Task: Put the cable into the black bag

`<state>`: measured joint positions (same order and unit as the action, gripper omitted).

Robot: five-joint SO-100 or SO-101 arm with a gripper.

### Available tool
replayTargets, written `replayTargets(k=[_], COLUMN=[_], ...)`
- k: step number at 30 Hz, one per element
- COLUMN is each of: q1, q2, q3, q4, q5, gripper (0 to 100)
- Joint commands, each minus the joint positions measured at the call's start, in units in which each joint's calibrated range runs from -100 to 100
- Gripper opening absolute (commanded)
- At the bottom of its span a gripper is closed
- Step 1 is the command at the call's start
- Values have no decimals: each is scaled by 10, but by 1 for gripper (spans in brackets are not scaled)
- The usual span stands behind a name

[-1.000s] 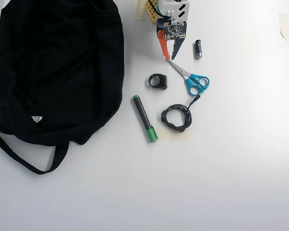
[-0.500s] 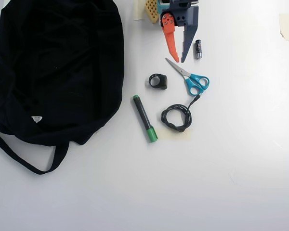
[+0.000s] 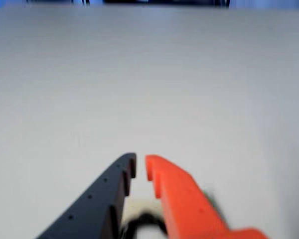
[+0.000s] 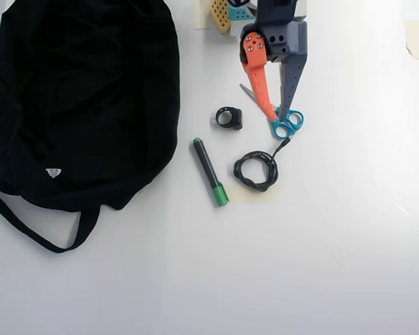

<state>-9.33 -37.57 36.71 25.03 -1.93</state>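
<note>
The cable point(image 4: 256, 171), a thin black cord coiled in a small ring, lies on the white table right of centre in the overhead view, its plug end pointing up toward the scissors. In the wrist view it is a blurred black curve point(image 3: 144, 219) low between the fingers. The black bag point(image 4: 77, 105) fills the upper left, a strap looping below it. My gripper point(image 4: 278, 119) point(image 3: 140, 167), one orange and one dark grey finger, hovers over the scissors just above the cable. Its tips stand a narrow gap apart with nothing between them.
Blue-handled scissors point(image 4: 288, 125) lie partly under the fingers. A small chunky black ring point(image 4: 229, 117) and a green-capped black marker point(image 4: 211, 172) lie left of the cable. A tape scrap point(image 4: 414, 38) sticks at the top right.
The gripper has moved down the overhead picture from the top edge, now reaching over the scissors and covering the small battery. Nothing on the table has shifted.
</note>
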Motion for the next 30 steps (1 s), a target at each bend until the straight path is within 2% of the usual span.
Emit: replayTargets(k=[1,15,21,30], q1=[7,26,25,26], q2=[53,193,194,242], q3=[-68,-244,-250,-267], q4=[-58,-90,-91,-146], q5=[3,0,-1,0], gripper=[3,3,3,3])
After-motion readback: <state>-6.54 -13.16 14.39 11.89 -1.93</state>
